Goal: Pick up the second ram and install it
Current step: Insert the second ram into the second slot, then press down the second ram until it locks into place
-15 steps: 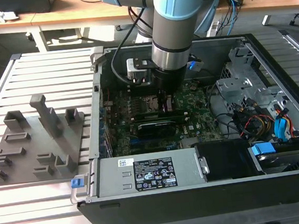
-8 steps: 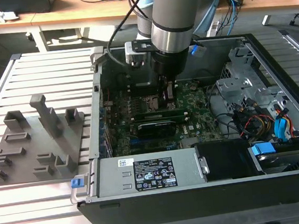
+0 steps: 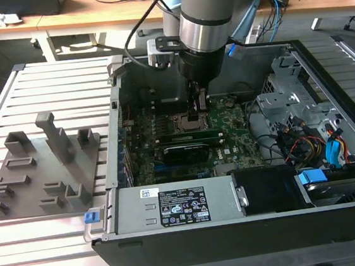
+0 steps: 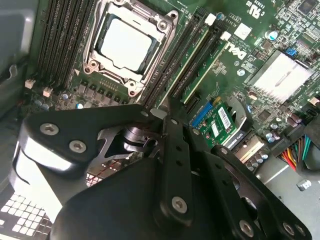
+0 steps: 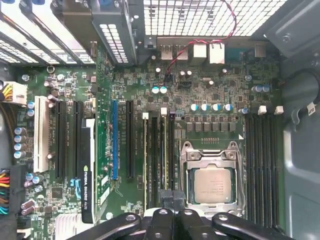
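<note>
Starting at the exterior view's left, you have a grey fixture tray (image 3: 41,166) lying on the slatted counter (image 3: 8,93), well apart from the work. Next comes the open computer case (image 3: 177,247), and the arm reaches straight down into it. There your end effector (image 3: 197,108) stands low over the motherboard (image 5: 135,85), just beside the processor socket (image 5: 210,185). In the first wrist view two thin green sticks stand in the memory slots between the black graphics card (image 5: 87,170) and the socket. The stick nearer the socket, which I take to be the second ram (image 5: 165,150), runs lengthwise along the socket's side and straight in under the fingertips. So the part lies directly below the end effector (image 5: 173,195), its long axis in line with the slot. It is already in the slot rather than out on the tray. The second wrist view agrees, with the end effector (image 4: 171,107) meeting the near end of that ram (image 4: 197,52). The fingers look pressed together into one narrow tip. They do not nip the stick's top edge, but you cannot tell whether they bear down on it, nor whether the slot latches have closed. At the exterior view's right, the coloured cables (image 3: 306,145) and drive bay sit clear of the arm.
</note>
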Robot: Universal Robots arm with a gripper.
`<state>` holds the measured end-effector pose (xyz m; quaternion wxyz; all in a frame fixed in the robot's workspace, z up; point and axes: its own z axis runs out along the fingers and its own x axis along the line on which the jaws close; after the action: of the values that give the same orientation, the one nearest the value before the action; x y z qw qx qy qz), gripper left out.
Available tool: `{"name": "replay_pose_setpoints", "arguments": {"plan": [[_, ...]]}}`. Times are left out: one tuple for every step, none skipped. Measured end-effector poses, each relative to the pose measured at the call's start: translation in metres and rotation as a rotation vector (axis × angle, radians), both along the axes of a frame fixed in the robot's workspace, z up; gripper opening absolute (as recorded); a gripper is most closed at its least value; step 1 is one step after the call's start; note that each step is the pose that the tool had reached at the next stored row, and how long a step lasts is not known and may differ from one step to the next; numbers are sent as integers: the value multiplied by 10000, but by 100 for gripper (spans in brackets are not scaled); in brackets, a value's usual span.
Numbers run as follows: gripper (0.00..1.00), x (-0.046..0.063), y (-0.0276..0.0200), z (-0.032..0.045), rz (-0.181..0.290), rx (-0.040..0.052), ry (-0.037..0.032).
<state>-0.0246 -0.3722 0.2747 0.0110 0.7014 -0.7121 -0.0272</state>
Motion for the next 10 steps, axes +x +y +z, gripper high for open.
{"name": "replay_pose_setpoints", "arguments": {"plan": [[11, 1, 0, 0, 0, 1, 0], [11, 5, 0, 0, 1, 1, 0], [11, 13, 0, 0, 1, 0, 0], [11, 65, 0, -4, -1, 1, 1], [11, 147, 0, -11, -1, 0, 10], [11, 302, 0, -36, 0, -4, 34], [11, 381, -2, -65, -1, -4, 40], [11, 436, -9, -89, 0, -3, 42], [11, 475, -16, -108, 0, -3, 42], [11, 510, -23, -133, 0, -4, 42]]}}
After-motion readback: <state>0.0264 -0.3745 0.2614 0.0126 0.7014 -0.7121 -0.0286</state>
